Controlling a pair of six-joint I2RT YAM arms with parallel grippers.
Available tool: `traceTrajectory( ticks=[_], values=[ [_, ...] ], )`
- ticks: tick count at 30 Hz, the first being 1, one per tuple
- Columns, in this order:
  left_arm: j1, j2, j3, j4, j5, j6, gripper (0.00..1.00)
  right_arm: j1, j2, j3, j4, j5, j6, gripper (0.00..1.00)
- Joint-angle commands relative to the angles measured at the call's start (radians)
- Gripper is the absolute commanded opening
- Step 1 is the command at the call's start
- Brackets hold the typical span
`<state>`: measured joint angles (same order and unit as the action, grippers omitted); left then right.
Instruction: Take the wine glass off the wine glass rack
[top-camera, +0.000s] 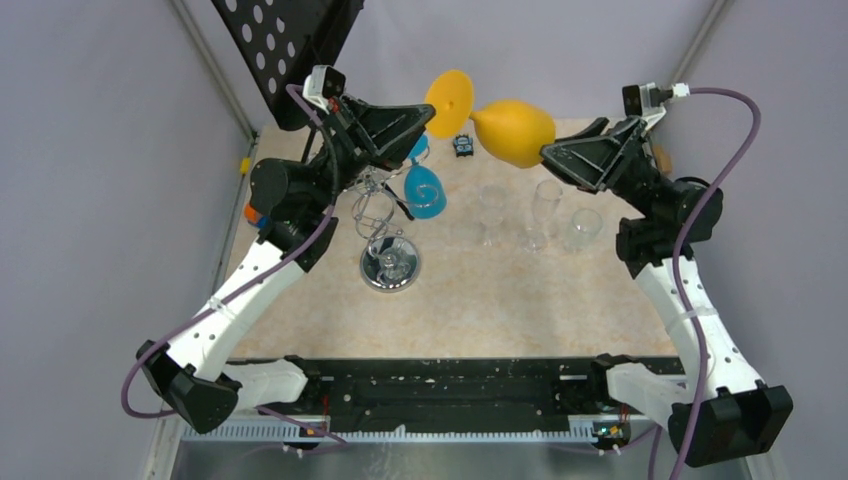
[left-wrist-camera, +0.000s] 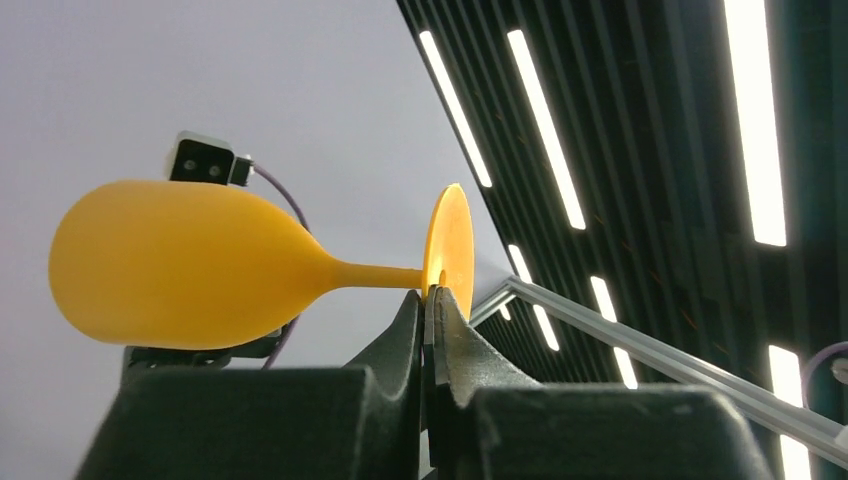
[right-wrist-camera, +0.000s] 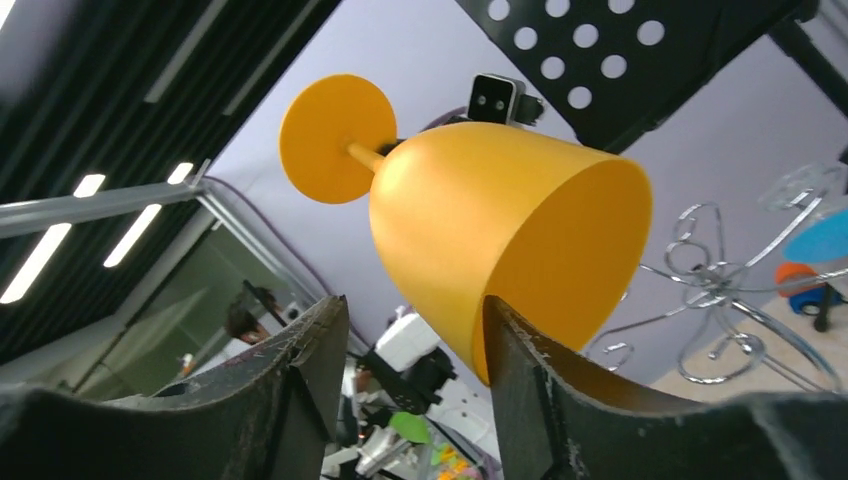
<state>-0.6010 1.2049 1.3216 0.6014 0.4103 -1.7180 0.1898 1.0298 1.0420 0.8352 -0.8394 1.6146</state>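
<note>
top: left arm (top-camera: 290, 195) is covering the upper hooks of the wine glass rack (top-camera: 390, 268) | perforated black plate (top-camera: 290, 40) is running off the top edge | small dark item (top-camera: 462, 145) is showing too small to name | right wrist: blue glass (right-wrist-camera: 822, 240) is being cut by the right edge | left wrist: wine glass (left-wrist-camera: 180, 265) is hiding most of the right gripper (top-camera: 548, 153)

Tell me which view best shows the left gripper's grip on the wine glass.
Left wrist: up close, the left gripper shut on the foot rim of the wine glass. Top external shows that pinch small, from above. Right wrist shows bowl and foot; the pinch is hidden.
</note>
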Motion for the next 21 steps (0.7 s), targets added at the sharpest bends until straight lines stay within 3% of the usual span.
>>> traceTrajectory(
  ticks=[1, 8, 9, 13, 17, 21],
  values=[
    [-0.009, -0.013, -0.011, 0.109, -0.045, -0.021, 0.00, 0.018, 0.006, 0.042, 0.229, 0.036, 0.107, 0.43],
    [-0.010, -0.021, -0.011, 0.105, -0.035, -0.025, 0.00, 0.018, 0.044, 0.053, 0.397, 0.090, 0.186, 0.03],
    [-0.010, -0.022, -0.009, 0.095, -0.034, -0.024, 0.04, 0.019, 0.049, 0.062, 0.394, 0.089, 0.183, 0.00],
    [-0.013, -0.041, 0.018, -0.003, -0.033, 0.025, 0.50, 0.017, 0.053, 0.099, 0.332, 0.080, 0.128, 0.00],
    [-0.012, -0.097, 0.026, -0.152, -0.070, 0.145, 0.70, 0.018, 0.029, 0.146, 0.119, 0.078, -0.041, 0.00],
    [-0.013, -0.164, -0.007, -0.275, -0.142, 0.247, 0.76, 0.018, -0.006, 0.239, -0.247, 0.108, -0.304, 0.00]
  ],
)
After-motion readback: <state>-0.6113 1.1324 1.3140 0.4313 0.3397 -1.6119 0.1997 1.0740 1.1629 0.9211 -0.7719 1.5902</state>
